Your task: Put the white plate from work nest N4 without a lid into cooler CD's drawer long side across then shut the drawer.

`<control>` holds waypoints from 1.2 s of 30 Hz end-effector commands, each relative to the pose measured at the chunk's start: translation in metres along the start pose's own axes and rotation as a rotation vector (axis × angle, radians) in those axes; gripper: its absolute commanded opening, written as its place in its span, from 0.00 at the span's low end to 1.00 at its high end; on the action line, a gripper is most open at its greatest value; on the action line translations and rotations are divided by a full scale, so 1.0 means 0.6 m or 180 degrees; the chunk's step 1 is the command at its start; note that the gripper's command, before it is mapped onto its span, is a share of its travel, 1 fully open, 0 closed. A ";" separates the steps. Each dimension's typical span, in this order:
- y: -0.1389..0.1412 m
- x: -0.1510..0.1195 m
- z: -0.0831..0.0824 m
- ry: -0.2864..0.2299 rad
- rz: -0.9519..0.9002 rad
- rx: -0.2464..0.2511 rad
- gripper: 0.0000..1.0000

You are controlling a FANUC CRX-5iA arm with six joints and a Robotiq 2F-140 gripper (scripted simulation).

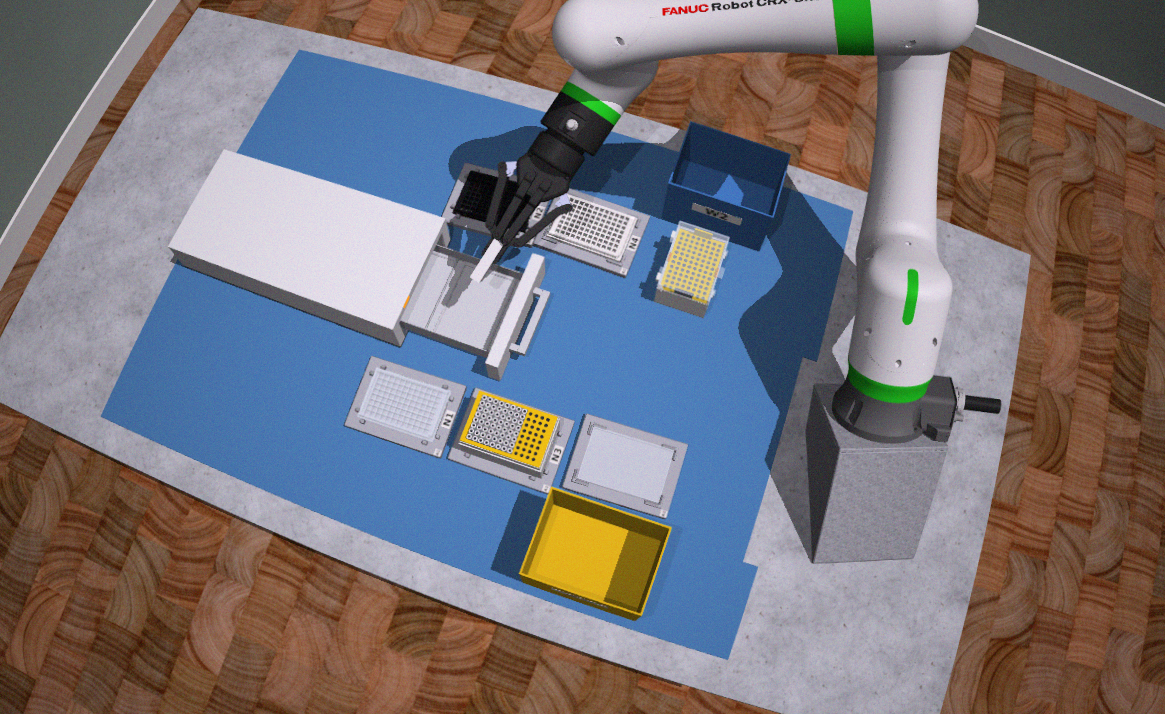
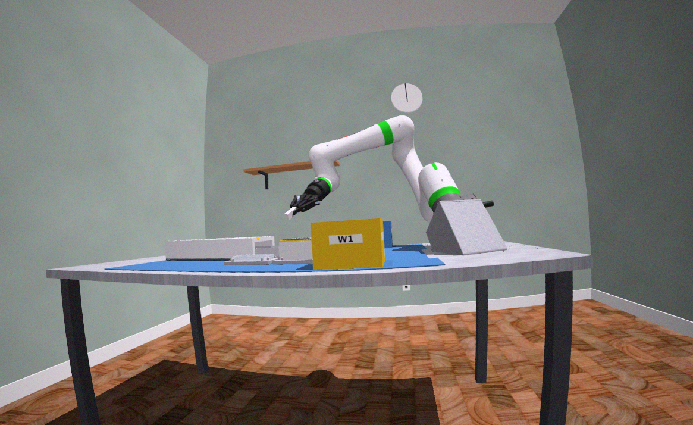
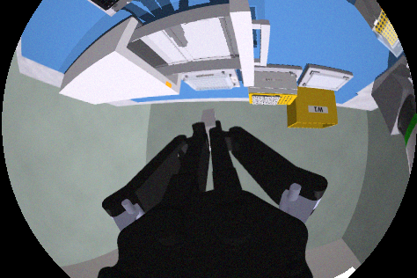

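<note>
The cooler CD (image 1: pixel 298 239) is a long white box. Its drawer (image 1: pixel 462 297) stands open and empty, with the bar handle (image 1: pixel 533 319) toward the arm's base. An amber lamp (image 1: pixel 405 302) glows at the housing's front corner. My gripper (image 1: pixel 486 263) (image 2: pixel 289 212) is shut on nothing. It hangs tilted, well above the bench, over the drawer's far side. In the wrist view its fingertips (image 3: pixel 209 118) meet below the drawer (image 3: pixel 200 39).
A black plate (image 1: pixel 473 195) sits in the nest left of N4. The yellow tip box (image 1: pixel 693 264) and blue bin W2 (image 1: pixel 728 181) stand to the right. In front are nests N1 (image 1: pixel 404 403) and N3 (image 1: pixel 511 427), a covered plate (image 1: pixel 626 462) and yellow bin W1 (image 1: pixel 593 551).
</note>
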State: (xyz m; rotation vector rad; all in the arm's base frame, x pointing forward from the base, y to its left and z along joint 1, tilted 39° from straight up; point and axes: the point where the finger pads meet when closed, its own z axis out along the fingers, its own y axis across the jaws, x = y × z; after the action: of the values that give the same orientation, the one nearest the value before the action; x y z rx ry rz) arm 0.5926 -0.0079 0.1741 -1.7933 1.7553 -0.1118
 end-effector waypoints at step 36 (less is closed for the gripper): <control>0.220 -0.082 0.026 0.0388 -0.1828 -0.1592 0.00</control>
State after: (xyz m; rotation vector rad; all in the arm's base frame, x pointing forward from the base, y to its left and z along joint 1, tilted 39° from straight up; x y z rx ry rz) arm 0.4925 0.0501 0.1194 -2.5680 1.4273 -0.0154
